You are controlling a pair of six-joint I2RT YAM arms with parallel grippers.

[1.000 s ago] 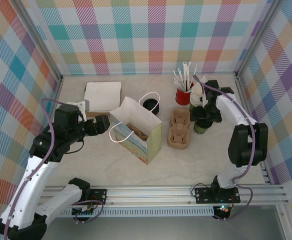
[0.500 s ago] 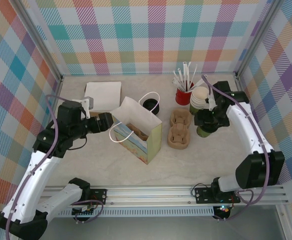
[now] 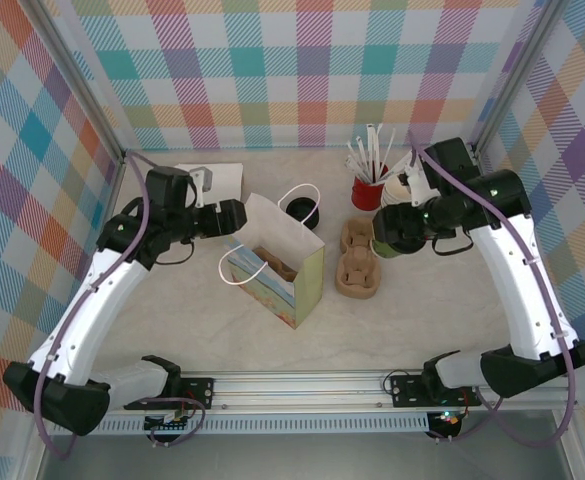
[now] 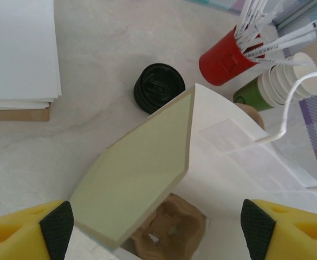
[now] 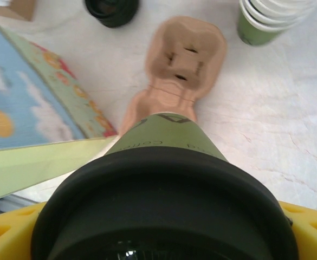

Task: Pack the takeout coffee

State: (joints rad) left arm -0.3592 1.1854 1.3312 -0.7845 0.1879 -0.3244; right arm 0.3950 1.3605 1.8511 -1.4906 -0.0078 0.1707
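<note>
The takeout coffee (image 3: 386,236), an olive-green paper cup (image 5: 163,135) with a black lid, hangs above the table with my right gripper (image 3: 404,226) shut on it. Yellow fingers (image 5: 6,234) flank the lid. It hovers at the right edge of the brown pulp carrier (image 3: 360,258). The white paper bag (image 3: 272,262) stands open in the middle, with another pulp carrier (image 4: 172,234) inside. My left gripper (image 3: 238,216) is open at the bag's top left rim, and its pads (image 4: 55,227) stand wide apart over the bag's mouth.
A red cup of white straws (image 3: 368,190) and a stack of green cups (image 3: 398,188) stand at the back right. A stack of black lids (image 3: 302,208) lies behind the bag. A pile of flat white sheets (image 3: 208,180) lies at the back left.
My right gripper has lifted the coffee off the table and carried it left toward the carrier. My left gripper has moved farther back and right, up to the bag's rim.
</note>
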